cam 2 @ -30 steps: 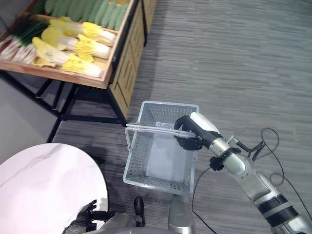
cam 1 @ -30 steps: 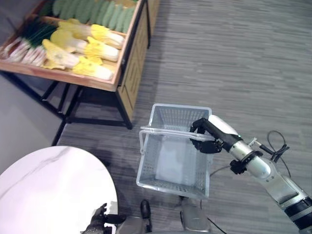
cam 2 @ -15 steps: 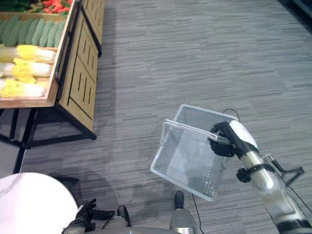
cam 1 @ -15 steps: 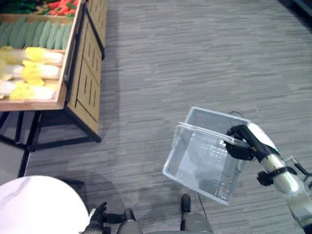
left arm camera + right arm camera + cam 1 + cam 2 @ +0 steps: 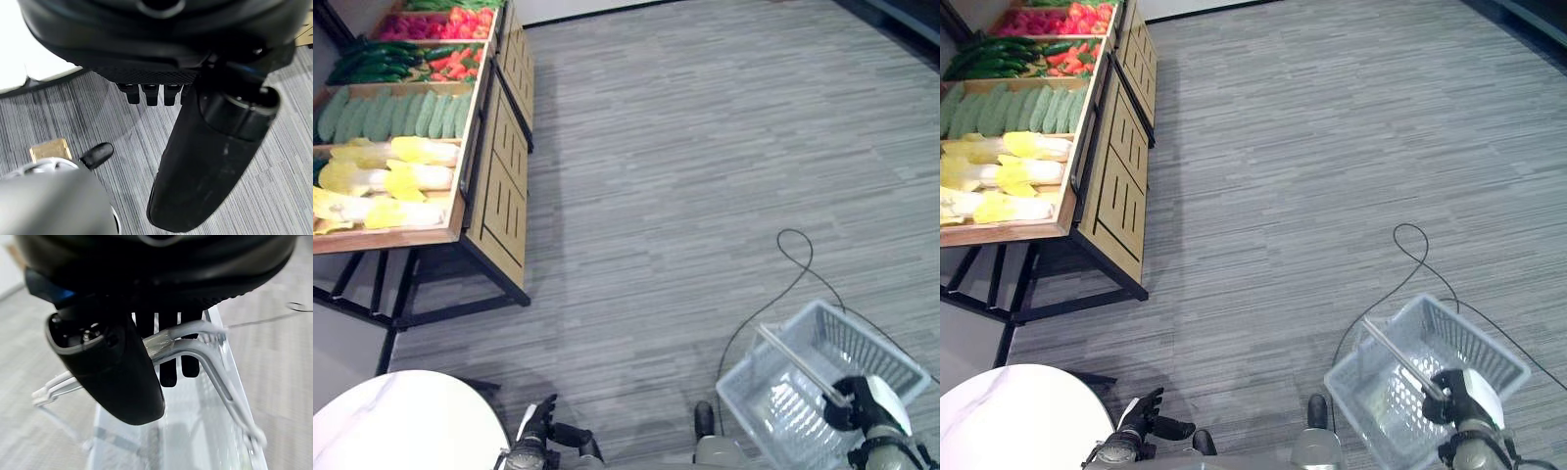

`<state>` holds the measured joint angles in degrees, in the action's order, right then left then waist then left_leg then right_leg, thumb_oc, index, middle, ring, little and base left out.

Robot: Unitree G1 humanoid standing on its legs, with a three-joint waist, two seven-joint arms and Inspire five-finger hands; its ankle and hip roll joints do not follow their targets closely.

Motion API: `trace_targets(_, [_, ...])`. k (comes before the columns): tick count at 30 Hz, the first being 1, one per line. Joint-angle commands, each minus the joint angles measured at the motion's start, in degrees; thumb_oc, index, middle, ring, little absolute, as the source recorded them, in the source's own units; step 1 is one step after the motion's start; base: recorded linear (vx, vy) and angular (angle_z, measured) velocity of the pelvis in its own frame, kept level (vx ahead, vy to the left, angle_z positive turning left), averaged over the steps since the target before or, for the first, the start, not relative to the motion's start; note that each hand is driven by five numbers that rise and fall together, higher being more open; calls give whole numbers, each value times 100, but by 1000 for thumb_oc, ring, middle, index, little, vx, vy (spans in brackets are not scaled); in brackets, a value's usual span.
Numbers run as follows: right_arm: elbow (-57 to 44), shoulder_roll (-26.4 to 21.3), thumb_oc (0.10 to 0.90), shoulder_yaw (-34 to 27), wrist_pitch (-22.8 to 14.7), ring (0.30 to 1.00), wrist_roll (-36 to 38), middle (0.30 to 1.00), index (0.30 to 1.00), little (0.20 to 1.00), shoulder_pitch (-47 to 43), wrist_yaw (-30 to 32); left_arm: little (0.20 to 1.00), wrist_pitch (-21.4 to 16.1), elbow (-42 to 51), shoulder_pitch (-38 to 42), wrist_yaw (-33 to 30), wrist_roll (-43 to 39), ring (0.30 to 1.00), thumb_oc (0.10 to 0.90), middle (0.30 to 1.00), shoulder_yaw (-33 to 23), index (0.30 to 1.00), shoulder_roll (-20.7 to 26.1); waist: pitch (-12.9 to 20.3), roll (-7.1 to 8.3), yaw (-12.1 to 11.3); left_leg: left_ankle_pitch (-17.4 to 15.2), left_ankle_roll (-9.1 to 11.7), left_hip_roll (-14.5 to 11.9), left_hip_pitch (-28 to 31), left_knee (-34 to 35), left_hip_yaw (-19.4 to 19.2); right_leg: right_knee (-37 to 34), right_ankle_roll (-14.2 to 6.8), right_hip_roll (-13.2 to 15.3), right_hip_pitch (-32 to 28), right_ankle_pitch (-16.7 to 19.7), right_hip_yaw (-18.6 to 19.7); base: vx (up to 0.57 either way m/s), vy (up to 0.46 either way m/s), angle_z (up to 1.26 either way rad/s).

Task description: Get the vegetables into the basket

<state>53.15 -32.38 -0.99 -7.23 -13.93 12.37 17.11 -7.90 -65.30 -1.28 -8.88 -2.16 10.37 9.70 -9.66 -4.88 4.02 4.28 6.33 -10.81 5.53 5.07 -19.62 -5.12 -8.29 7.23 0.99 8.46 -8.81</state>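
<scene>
The right hand [image 5: 858, 403] was at the near right, low in the head view. Its fingers [image 5: 167, 373] and thumb were curled round the handle [image 5: 193, 340] of the pale grey basket [image 5: 773, 416], so it was grasping the basket by that handle. The basket hung from the hand, tilted, above the grey striped floor [image 5: 685, 176]. Nothing could be seen inside it.

The vegetables were far off to the left, well apart from the basket and from both hands. They lay in rows on a wooden stand [image 5: 494, 191] with black legs. The yellow cabbages [image 5: 386, 181] were in the nearest row. Just past them lay the pale green gourds [image 5: 396, 113]. Farther still were the dark green cucumbers [image 5: 372, 64] and some red vegetables [image 5: 460, 59].

A round white table [image 5: 401, 421] sat at the near left corner. The left hand [image 5: 536, 431] was low down, just to the right of the table, near the bottom edge. Its fingers [image 5: 149, 93] were loose and held nothing.

A thin black cord [image 5: 793, 259] made a loop on the floor, just beyond the basket.
</scene>
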Motion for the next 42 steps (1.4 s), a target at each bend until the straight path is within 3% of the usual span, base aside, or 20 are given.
trace_targets(1, [-215, -70, 400, -98, -299, 300, 388, 300, 300, 300, -509, 674, 1000, -106, -83, 183, -267, 153, 1000, 900, 1000, -66, 1000, 340, 87, 465, -51, -118, 9, 308, -32, -7, 244, 12, -201, 82, -310, -523, -35, 40, -15, 4])
trace_targets(4, [543, 121, 400, -100, -286, 300, 713, 300, 300, 300, -540, 709, 1000, -81, -257, 118, -323, 139, 1000, 900, 1000, -103, 1000, 309, 97, 461, -64, -138, 18, 309, 17, -7, 279, 12, -180, 68, -361, -549, -52, 26, -7, 1])
trace_targets(12, [1313, 470, 400, -66, -278, 300, 1346, 300, 300, 300, -716, 677, 1000, 0, -676, 118, -467, 85, 1000, 900, 1000, -217, 1000, 197, 78, 449, -89, -148, 32, 292, 73, -7, 276, 57, -150, 36, -396, -604, -35, 5, -2, 0])
trace_targets(15, [1463, 559, 400, 37, -251, 300, 1466, 300, 300, 300, -841, 678, 1000, 38, -660, 167, -609, 3, 1000, 900, 1000, -224, 1000, 169, -72, 386, -103, -101, 31, 189, 26, -7, 258, 725, -84, 9, -37, -833, 9, -46, -51, -1])
trace_targets(19, [1545, 639, 400, 146, -233, 300, 1524, 300, 300, 300, -890, 680, 1000, 71, -716, 254, -708, -55, 1000, 900, 1000, -230, 1000, 160, -170, 345, -125, 3, 79, 112, -61, -39, 327, 955, -21, -40, 135, -967, -38, -8, -94, -2])
trace_targets(25, [1340, 617, 400, 340, -306, 300, 1461, 300, 300, 300, -777, 581, 1000, 71, -662, 319, -649, -33, 1000, 900, 1000, -152, 1000, 222, -379, 405, -155, 213, 263, -158, -552, -1139, 647, 874, 269, -223, -51, -1146, -165, 56, -219, 19])
trace_targets(26, [1293, 570, 400, 346, -320, 300, 1464, 300, 300, 300, -760, 566, 1000, 61, -626, 334, -657, -53, 1000, 900, 1000, -144, 1000, 230, -445, 442, -187, 293, 265, -160, -752, -1524, 767, 866, 339, -222, -137, -1194, -179, 52, -150, 21])
trace_targets(29, [1210, 541, 400, 353, -317, 300, 1440, 300, 300, 300, -739, 588, 1000, 49, -637, 362, -657, -100, 1000, 900, 1000, -122, 1000, 224, -528, 465, -238, 365, 239, 20, -1037, -1749, 1109, 849, 361, -200, -235, -1241, -208, 52, -66, 17])
trace_targets(30, [1203, 506, 400, 351, -332, 300, 1432, 300, 300, 300, -750, 605, 1000, 42, -650, 395, -677, -154, 1000, 900, 1000, -118, 1000, 211, -536, 484, -297, 253, 165, 185, -1316, -1474, 1274, 756, 314, -155, -330, -1250, -220, 129, -3, 11])
trace_targets(31, [1168, 496, 400, 351, -338, 300, 1429, 300, 300, 300, -742, 622, 1000, 34, -659, 386, -685, -160, 1000, 900, 1000, -126, 1000, 209, -516, 487, -300, 267, 158, 161, -1374, -1305, 1240, 710, 293, -145, -368, -1261, -222, 199, 20, 5])
trace_targets(34, [1158, 430, 400, 359, -344, 300, 1437, 300, 300, 300, -756, 643, 1000, 43, -702, 396, -706, -144, 1000, 900, 1000, -72, 1000, 178, -500, 434, -370, 662, 209, 55, -1626, -742, 1153, 666, 261, -171, -497, -1321, -237, 152, 54, 8])
trace_targets(36, [1178, 436, 400, 436, -366, 300, 1400, 300, 300, 300, -862, 658, 1000, 41, -763, 377, -716, -147, 1000, 900, 1000, -84, 1000, 156, -459, 386, -481, 882, 298, 61, -1673, -296, 1324, 642, 211, -218, -687, -1422, -83, 268, 116, 15])
trace_targets(42, [1156, 478, 400, 481, -320, 300, 1337, 300, 300, 300, -900, 591, 1000, 40, -793, 241, -683, -120, 1000, 900, 1000, -51, 1000, 113, -262, 392, -581, 773, 207, 161, -1417, -153, 1173, 610, 61, -25, -1014, -1556, 133, 252, 170, -33])
